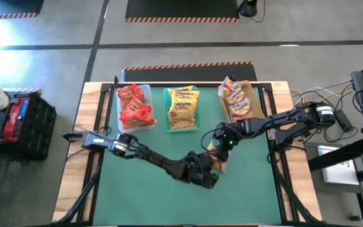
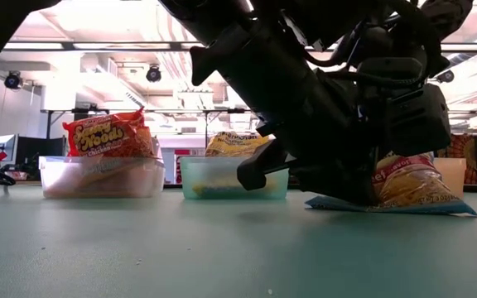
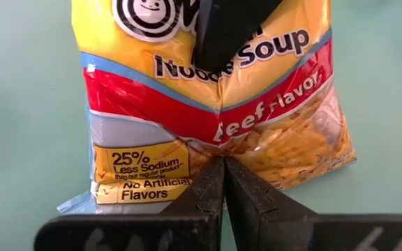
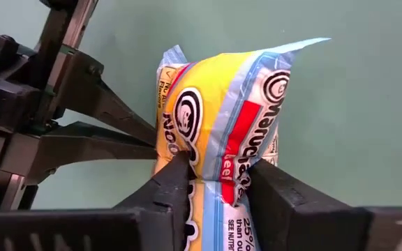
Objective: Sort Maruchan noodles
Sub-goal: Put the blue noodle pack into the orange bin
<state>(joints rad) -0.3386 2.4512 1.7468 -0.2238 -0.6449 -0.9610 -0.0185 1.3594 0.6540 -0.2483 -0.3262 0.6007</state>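
Observation:
One Maruchan packet [image 3: 208,104], yellow with a red beef-flavor band, sits on the green mat near the table's middle [image 1: 216,162], between both grippers. My left gripper [image 3: 223,164] reaches it from the table's left and is shut on it. My right gripper [image 4: 218,174] comes from the right and is part open, gripping the same packet. Red-orange packets fill the clear bin [image 1: 134,107], yellow ones the teal bin [image 1: 183,108], and yellow-pink ones the tan bin [image 1: 239,101] along the far edge. My left gripper pinches the packet's printed face between its two fingers at a raised crease [image 3: 222,150] in the lower half, below the red band. In the right wrist view its fingers [image 4: 128,132] meet the packet's side slanting. The packet's bottom [image 2: 387,204] lies on the mat. My right gripper pinches a bunched fold of the packet's middle [image 4: 218,164] between its two fingers. They come slanting down from the table's right. The wrapper buckles upward beyond the fingers, one corner [image 4: 306,43] sticking up, and the lower part rests on the mat.
The three bins stand in a row along the far edge [image 2: 102,175], [image 2: 222,182]. Open green mat [image 1: 137,195] lies toward the near edge and to the left. The two arms cross close together near the middle. Cables and gear sit off the table's right side [image 1: 358,94].

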